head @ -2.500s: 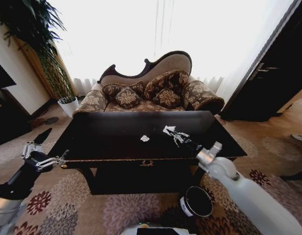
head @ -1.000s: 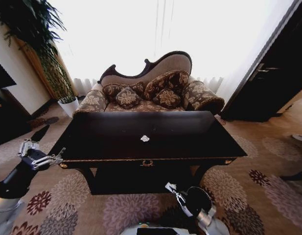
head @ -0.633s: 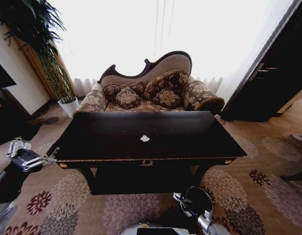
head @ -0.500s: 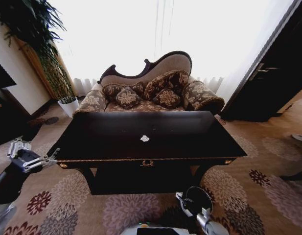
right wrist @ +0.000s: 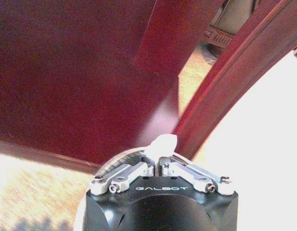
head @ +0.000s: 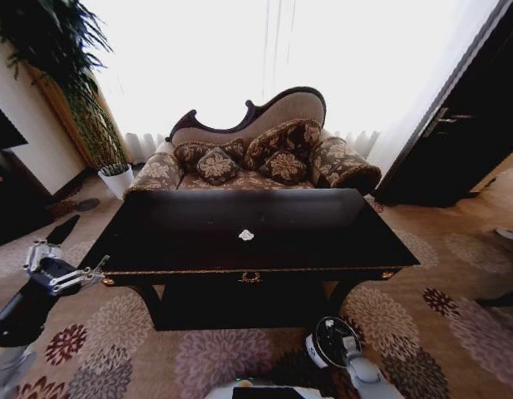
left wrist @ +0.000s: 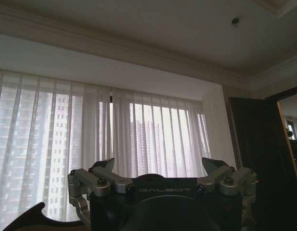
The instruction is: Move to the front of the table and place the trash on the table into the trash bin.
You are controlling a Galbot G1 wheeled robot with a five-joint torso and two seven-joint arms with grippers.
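Note:
One crumpled white paper scrap (head: 246,235) lies near the middle of the glossy black table (head: 181,241). On the carpet in front of the table's right part stands the round dark trash bin (head: 320,332). My right gripper (head: 347,343) hangs over the bin's opening. In the right wrist view this gripper (right wrist: 155,162) is shut on another small white paper scrap (right wrist: 163,143). My left gripper (head: 65,259) floats off the table's left front corner, fingers spread wide and empty (left wrist: 159,166), pointing toward the curtained window.
A patterned sofa (head: 256,154) with cushions stands behind the table. A tall plant in a white pot (head: 116,179) is at the back left. A dark door (head: 456,125) is at the right. Flowered carpet surrounds the table.
My right gripper came off the table with a paper scrap and dropped down to the bin. The left arm shifted a little beside the table's corner.

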